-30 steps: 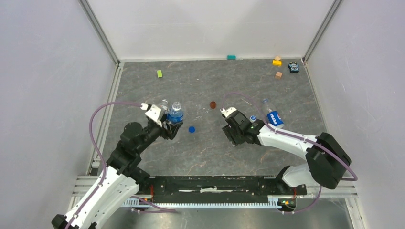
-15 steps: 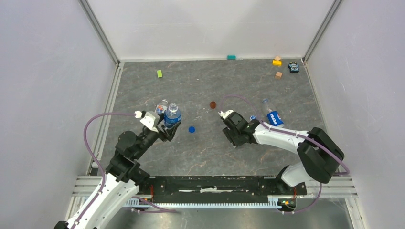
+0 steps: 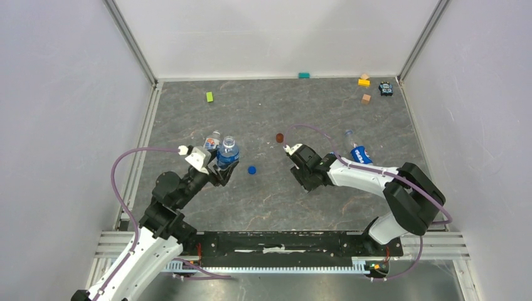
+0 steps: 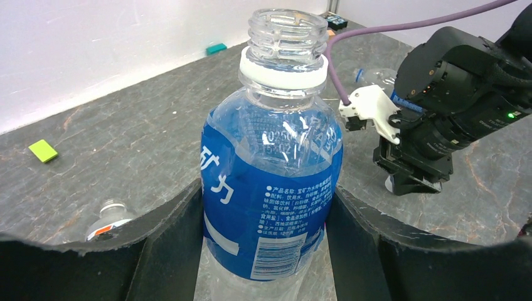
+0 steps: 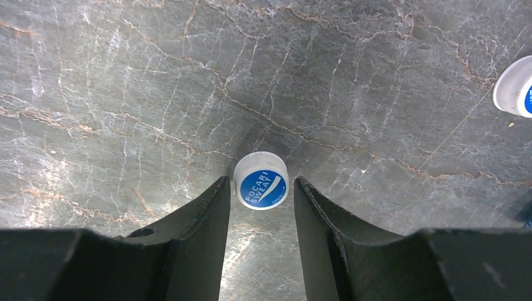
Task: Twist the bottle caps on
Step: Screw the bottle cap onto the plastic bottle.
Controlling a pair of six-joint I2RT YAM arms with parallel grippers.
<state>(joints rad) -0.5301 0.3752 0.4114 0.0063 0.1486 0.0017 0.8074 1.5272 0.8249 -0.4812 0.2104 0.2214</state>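
Right gripper (image 5: 261, 195): your jaws have narrowed over the last second and now bracket the small round whitish screw cap with the blue printed top (image 5: 261, 182). Slim gaps remain either side, so it is not yet pinched.
Cap: lying top-up on the grey marbled table (image 5: 125, 75); the pickup looks close.
Left gripper (image 4: 265, 191): clamped on the upright clear plastic bottle with the blue label (image 4: 276, 132), whose neck is bare.
Spare caps: you have a solid blue cap (image 3: 251, 169) between the arms and another whitish cap (image 5: 517, 84) nearby.

A bottle (image 3: 228, 152) is standing toward the table's (image 3: 263, 200) left edge, a cap (image 3: 251, 169) lying just right of it, blocks (image 3: 364, 81) sitting near the far right corner.
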